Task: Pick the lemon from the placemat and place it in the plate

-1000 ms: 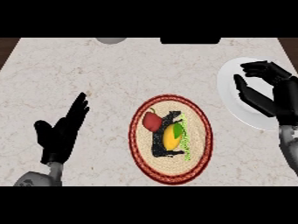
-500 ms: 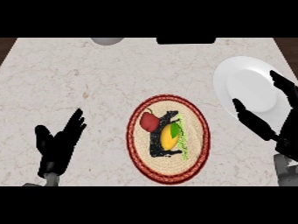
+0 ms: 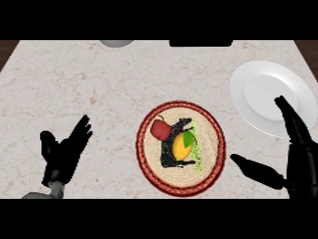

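Observation:
A yellow lemon lies near the middle of a round woven placemat with a dark red rim, beside a red apple. A white plate sits at the right, bare. My right hand is open at the lower right, between placemat and plate, fingers straight and pointing up over the plate's lower edge, thumb spread toward the placemat. It touches nothing. My left hand rests open at the lower left, fingers up.
A grey round object and a dark flat object sit at the counter's far edge. The stone counter stretches bare to the left, with a dark edge at both sides.
My right hand has drawn back from over the plate toward the lower right, uncovering the plate. My left hand has sunk lower. Lemon and apple have not moved.

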Controlling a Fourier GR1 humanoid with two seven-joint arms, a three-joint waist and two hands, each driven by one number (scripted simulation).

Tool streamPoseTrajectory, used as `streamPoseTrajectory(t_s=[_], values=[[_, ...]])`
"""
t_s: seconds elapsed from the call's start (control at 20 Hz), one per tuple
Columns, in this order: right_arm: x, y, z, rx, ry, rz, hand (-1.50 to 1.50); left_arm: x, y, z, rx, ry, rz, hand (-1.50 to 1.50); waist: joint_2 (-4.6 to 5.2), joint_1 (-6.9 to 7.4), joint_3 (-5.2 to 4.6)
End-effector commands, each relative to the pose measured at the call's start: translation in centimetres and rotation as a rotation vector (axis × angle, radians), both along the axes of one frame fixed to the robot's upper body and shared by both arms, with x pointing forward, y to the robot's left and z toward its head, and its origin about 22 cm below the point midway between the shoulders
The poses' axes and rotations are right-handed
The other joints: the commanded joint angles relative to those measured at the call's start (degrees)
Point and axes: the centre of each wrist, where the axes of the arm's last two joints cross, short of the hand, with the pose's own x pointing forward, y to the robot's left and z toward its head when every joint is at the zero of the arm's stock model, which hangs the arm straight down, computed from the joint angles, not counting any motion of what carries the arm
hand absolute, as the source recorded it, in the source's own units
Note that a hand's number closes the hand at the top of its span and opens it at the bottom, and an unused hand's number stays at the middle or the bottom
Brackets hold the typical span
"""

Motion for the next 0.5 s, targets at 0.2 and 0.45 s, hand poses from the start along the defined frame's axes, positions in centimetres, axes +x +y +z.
streamPoseTrajectory(t_s=[0.2,0.45], values=[[-0.7,5.0,4.1,-0.191,0.326,0.006,-1.50,1.2,-1.3,0.8,-0.006,-0.015,-0.012,0.00,0.16,1.15,0.03],[0.3,9.1,4.2,-0.248,0.462,-0.029,-1.50,-0.3,0.1,-0.5,-0.022,0.019,-0.020,0.00,0.24,1.38,0.18]])
